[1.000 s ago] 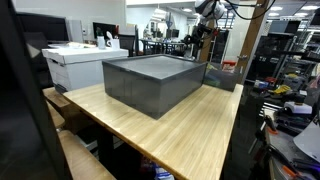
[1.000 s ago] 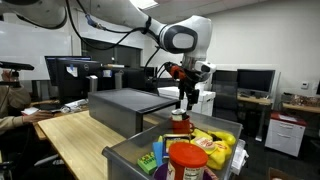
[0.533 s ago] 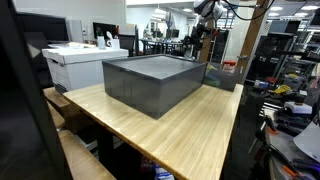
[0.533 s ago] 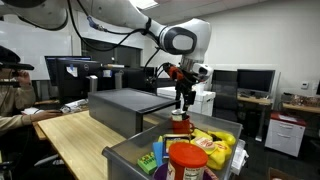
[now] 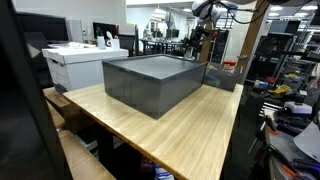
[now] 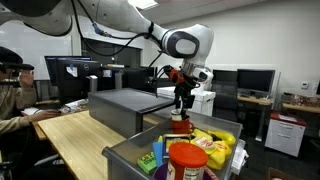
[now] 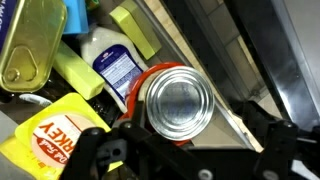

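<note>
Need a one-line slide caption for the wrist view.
Open gripper poised over a silver-topped can in a grey bin, beside a white bottle and a yellow packet.

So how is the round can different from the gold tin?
The round can has a silver lid; the gold tin is yellowish. The can is circular, the tin a rounded rectangle. The can stands upright, top facing the wrist camera; the tin lies tilted at the picture's edge. Both are shiny metal.
</note>
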You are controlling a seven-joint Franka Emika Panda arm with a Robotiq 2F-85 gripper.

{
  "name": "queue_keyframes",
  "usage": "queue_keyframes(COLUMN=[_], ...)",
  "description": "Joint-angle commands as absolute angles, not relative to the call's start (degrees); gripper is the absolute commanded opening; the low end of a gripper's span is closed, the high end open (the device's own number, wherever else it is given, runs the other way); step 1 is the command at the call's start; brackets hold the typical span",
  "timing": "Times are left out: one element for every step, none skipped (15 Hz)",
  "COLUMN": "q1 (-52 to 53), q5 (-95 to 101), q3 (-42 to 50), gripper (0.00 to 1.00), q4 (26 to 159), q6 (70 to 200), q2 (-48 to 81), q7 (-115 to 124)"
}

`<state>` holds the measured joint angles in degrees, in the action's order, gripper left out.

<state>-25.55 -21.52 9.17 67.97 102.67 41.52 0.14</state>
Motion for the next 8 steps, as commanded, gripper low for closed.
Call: queue_keyframes(q1=[-26.6,-26.7,-26.8,-26.9,-27.0,-27.3,-27.4,-26.9], q5=[-21.2,-21.2,-21.1,-21.1,-21.1,-21.1,-21.1,-21.9], q3=[8.4,8.3,8.3,8.2,8.2,8.1,8.1,9.1], gripper=[1.0,1.0,1.0,1.0,1.0,1.0,1.0,1.0], q4=[63.7,62.9,61.8,61.1,60.5,59.2,58.5,58.2], q6=[99.3,98.8,98.2,97.8,97.5,96.8,96.5,96.3], q2=[44.3,44.8,45.6,46.1,46.6,47.5,48.0,48.3], q7=[2.0,2.1,2.3,2.4,2.5,2.8,3.0,2.9])
